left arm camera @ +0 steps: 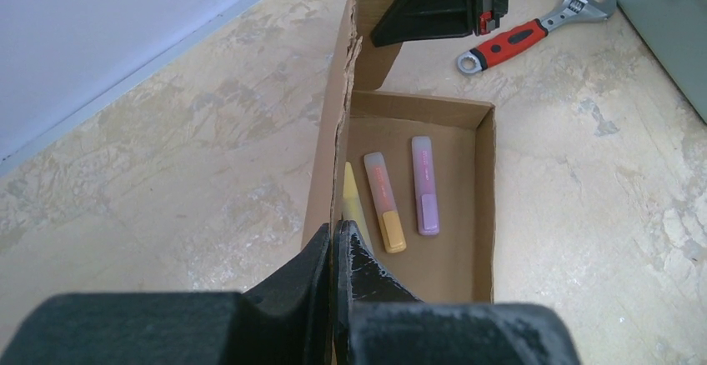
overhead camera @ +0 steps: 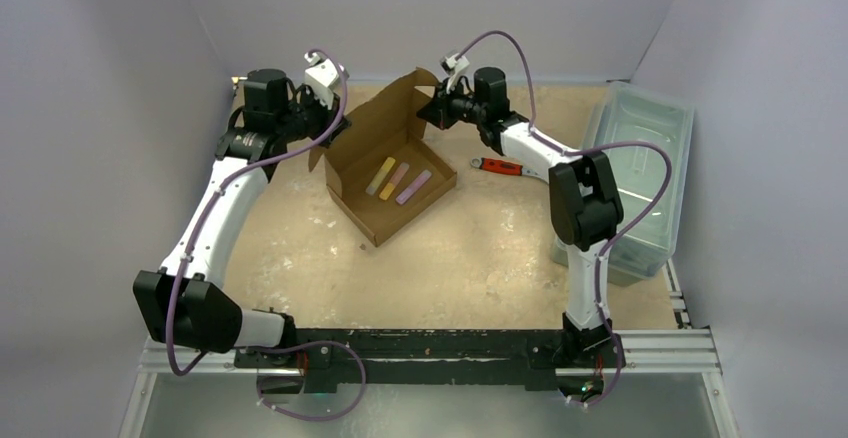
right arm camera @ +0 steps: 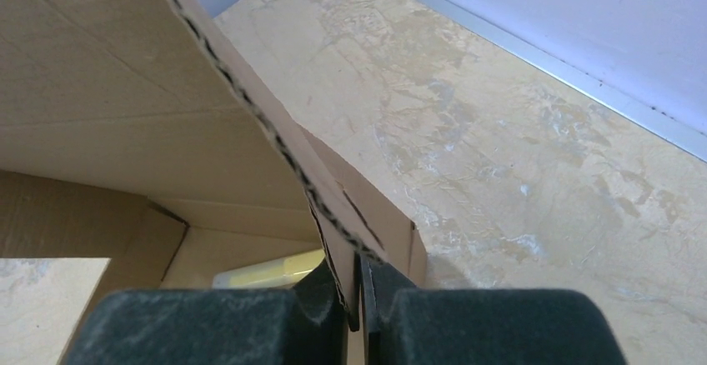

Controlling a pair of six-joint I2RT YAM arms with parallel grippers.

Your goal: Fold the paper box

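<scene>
Left gripper [left arm camera: 335, 236] and right gripper [right arm camera: 358, 280] each clamp the upright lid flap [overhead camera: 385, 118] of the paper box [left arm camera: 454, 215] between their jaws; closing it probably needs one joint downward swing.

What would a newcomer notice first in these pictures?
The open paper box in the middle of the table, with three highlighters lying inside. The left gripper and the right gripper each pinch an edge of its cardboard. A red-handled wrench lies just right of it.

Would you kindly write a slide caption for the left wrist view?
Left gripper pinches an upright panel of the paper box; three highlighters inside, wrench beyond.
</scene>
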